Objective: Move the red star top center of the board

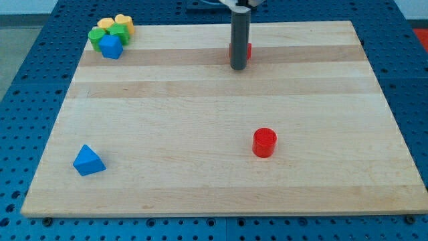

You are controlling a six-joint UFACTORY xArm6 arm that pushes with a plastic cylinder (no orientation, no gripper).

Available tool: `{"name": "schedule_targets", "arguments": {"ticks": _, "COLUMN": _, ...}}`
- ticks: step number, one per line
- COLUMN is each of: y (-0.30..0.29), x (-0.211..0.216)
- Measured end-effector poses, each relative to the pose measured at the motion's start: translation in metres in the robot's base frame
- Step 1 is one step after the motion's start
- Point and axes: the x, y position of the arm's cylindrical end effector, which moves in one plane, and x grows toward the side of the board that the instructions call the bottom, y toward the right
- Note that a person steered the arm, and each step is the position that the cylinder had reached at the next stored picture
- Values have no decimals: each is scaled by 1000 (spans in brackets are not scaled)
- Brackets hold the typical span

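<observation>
The red star sits near the top centre of the wooden board, mostly hidden behind my rod; only its red edges show on either side. My tip rests on the board just below the star, touching or almost touching it.
A red cylinder stands right of centre, lower down. A blue triangle lies at the bottom left. At the top left corner a cluster holds a blue block, green blocks and yellow blocks.
</observation>
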Motion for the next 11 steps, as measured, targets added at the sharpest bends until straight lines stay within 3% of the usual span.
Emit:
{"name": "schedule_targets", "arguments": {"ticks": 2, "y": -17, "x": -26}}
{"name": "schedule_targets", "arguments": {"ticks": 6, "y": 34, "x": -42}}
{"name": "schedule_targets", "arguments": {"ticks": 9, "y": 106, "x": -51}}
{"name": "schedule_targets", "arguments": {"ticks": 11, "y": 57, "x": -60}}
